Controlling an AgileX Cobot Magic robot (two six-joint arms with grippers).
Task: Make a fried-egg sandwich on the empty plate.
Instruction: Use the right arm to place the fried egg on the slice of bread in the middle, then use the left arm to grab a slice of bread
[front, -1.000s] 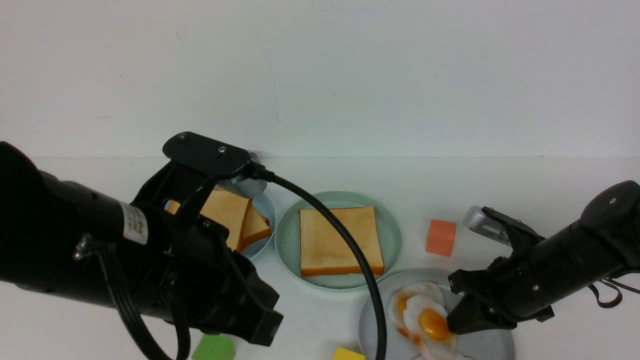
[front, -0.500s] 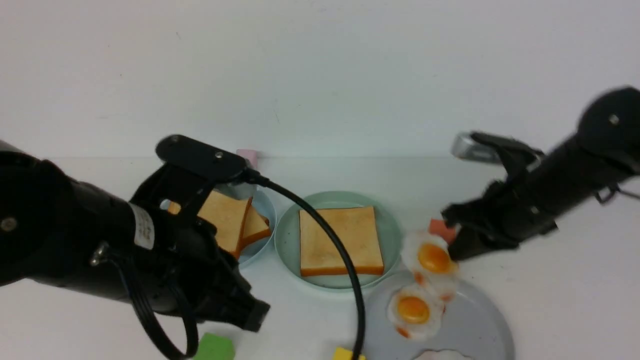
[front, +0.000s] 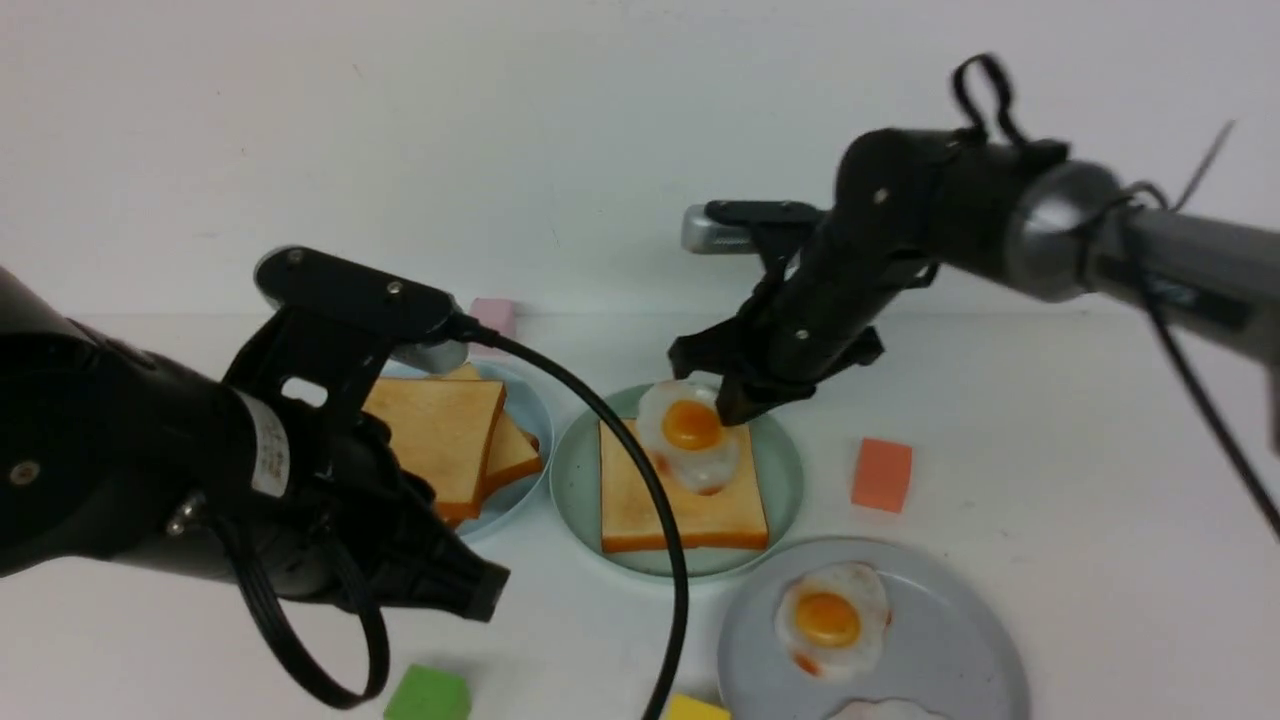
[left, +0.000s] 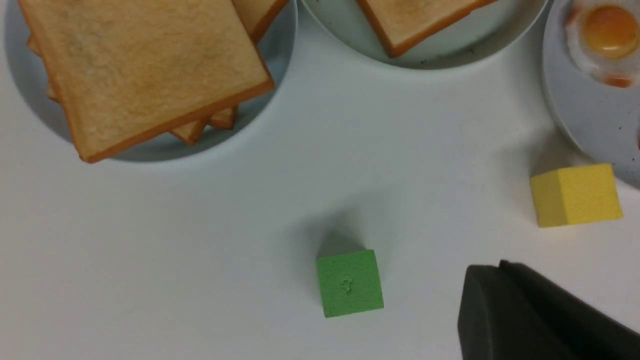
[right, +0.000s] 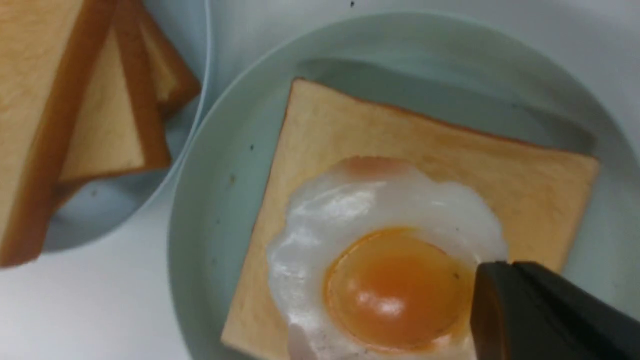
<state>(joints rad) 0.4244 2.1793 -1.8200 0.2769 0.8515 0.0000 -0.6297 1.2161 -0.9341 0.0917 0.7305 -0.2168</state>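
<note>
Front view: right jaws pinch fried egg (front: 692, 432) over toast slice (front: 722, 512).

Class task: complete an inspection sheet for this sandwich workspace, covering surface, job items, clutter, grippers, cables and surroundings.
Surface: white table; nothing spilled seen.
Job's things: toast slice on mint-green plate; fried egg hanging over it; no top slice yet.
Clutter: toast pile on blue plate; spare egg on grey plate; orange block, green block, yellow block, pink block.
Grippers: right gripper shut on fried egg's edge; left gripper shut, holding nothing.
Cables: black cable crosses in front of the mint-green plate.
Surroundings: white wall; nothing else seen.
</note>
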